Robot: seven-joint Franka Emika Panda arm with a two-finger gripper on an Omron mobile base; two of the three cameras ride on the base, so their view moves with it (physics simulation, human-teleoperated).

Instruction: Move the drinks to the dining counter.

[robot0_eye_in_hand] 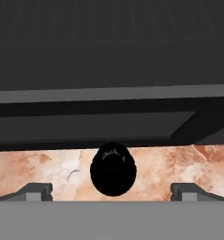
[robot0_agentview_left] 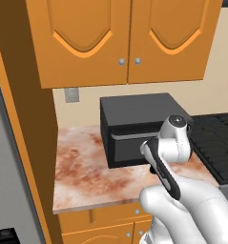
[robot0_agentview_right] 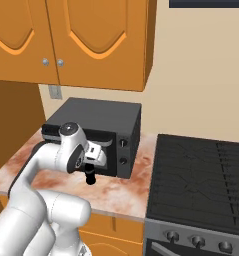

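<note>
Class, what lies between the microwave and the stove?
A bare strip of marbled worktop separates microwave and stove, shown in the right base view.

Count: 1 black microwave point(robot0_agentview_left: 134, 125), 1 stove point(robot0_agentview_right: 201, 175) w/ 3 knobs visible, 2 upper cabinet doors point(robot0_agentview_left: 89, 33), 1 wall outlet point(robot0_agentview_left: 71, 95), 1 marbled worktop point(robot0_agentview_left: 82, 171), 1 arm, 1 gripper point(robot0_eye_in_hand: 111, 192).
</note>
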